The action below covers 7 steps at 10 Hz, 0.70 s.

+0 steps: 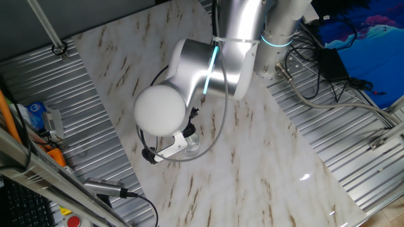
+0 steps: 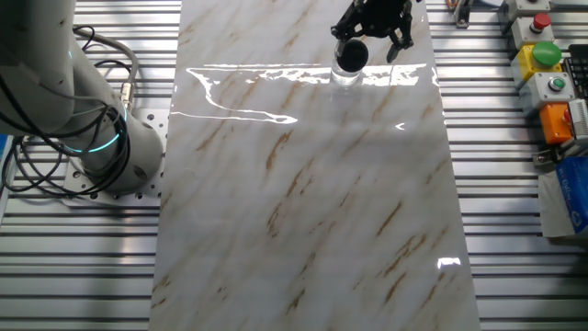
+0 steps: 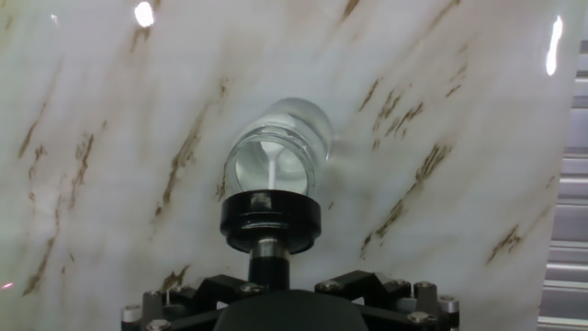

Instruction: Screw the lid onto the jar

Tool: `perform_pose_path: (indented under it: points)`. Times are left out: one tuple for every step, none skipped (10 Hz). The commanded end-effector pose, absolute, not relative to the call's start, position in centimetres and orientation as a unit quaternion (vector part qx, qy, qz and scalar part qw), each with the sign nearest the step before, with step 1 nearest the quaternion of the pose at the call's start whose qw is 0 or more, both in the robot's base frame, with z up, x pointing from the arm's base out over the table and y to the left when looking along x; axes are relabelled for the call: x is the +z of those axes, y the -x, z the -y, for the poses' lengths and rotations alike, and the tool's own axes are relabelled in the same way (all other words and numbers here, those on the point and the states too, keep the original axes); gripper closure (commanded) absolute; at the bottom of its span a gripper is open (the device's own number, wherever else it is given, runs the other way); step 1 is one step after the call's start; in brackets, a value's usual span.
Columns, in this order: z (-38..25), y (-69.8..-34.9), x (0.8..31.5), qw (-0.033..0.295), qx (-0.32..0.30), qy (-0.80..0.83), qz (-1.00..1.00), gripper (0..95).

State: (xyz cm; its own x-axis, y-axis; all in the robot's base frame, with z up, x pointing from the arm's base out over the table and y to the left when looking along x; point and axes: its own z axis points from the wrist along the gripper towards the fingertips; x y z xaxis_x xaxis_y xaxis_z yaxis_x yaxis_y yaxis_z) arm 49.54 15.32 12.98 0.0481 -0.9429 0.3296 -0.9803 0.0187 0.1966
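The clear glass jar (image 3: 278, 147) stands on the marble tabletop (image 3: 459, 110). The black lid (image 3: 270, 216) is right over its mouth, and I cannot tell whether it touches the rim. My gripper (image 3: 269, 250) is open above the lid's raised centre. In the other fixed view the gripper (image 2: 356, 40) is open above the lid (image 2: 350, 54) on top of the jar (image 2: 345, 76) near the far edge of the table. In one fixed view the arm hides part of the lid and only part of the jar (image 1: 192, 145) shows.
Ribbed metal surfaces flank the marble slab (image 2: 303, 202). The arm's base (image 2: 101, 147) and its cables are at the left. A button box (image 2: 544, 55) stands at the right edge. Cables (image 1: 315, 75) lie beside the arm.
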Motion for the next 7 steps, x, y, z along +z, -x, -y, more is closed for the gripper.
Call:
perform_pose_path:
  points:
    - [-15.58, -49.50, 13.15, 0.188, 0.049, -0.697, 0.690, 0.0]
    - [-15.64, -49.45, 13.20, 0.188, 0.052, -0.695, 0.692, 0.0]
    - [-15.64, -49.45, 13.20, 0.183, 0.051, -0.693, 0.695, 0.0]
    - [-15.64, -49.45, 13.20, 0.178, 0.047, -0.689, 0.701, 0.0]
    - [-15.64, -49.45, 13.20, 0.175, 0.045, -0.687, 0.704, 0.0]
    - [-15.64, -49.45, 13.20, 0.171, 0.041, -0.685, 0.708, 0.0]
    - [-15.64, -49.45, 13.20, 0.169, 0.039, -0.683, 0.709, 0.0]
